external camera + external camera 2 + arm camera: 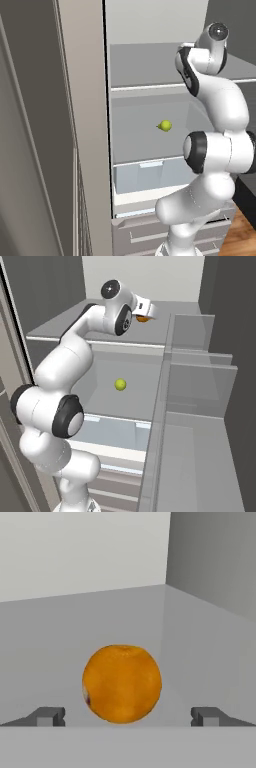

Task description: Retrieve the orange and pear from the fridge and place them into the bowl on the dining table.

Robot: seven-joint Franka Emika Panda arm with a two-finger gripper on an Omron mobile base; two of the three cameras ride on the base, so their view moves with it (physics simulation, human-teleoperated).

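Fruit is what the coming move is turning on, and the orange (122,683) is lying straight ahead of the end effector (128,716), centred between its two fingertips (47,716) in the hand view. The fingertips are standing spread wide, one on each side of the orange and apart from it, so nothing is being pinched at this moment. The orange is round, so it is offering no long axis to line up with; in my judgement the hand is only needing to go forward until the fruit is sitting between the fingers, and then to close.

Going from left to right in the left base view, the fridge (87,125) is showing its pale side wall first, then the pear (165,125) is resting on the middle shelf, and then the white arm is rising on the right. The pear is lying one shelf lower than the hand and well apart from it.

In the right base view the orange is peeking out just beside the hand on the upper shelf, about halfway back in the fridge.

Counting the things: one orange, one pear, one fridge, one end effector.
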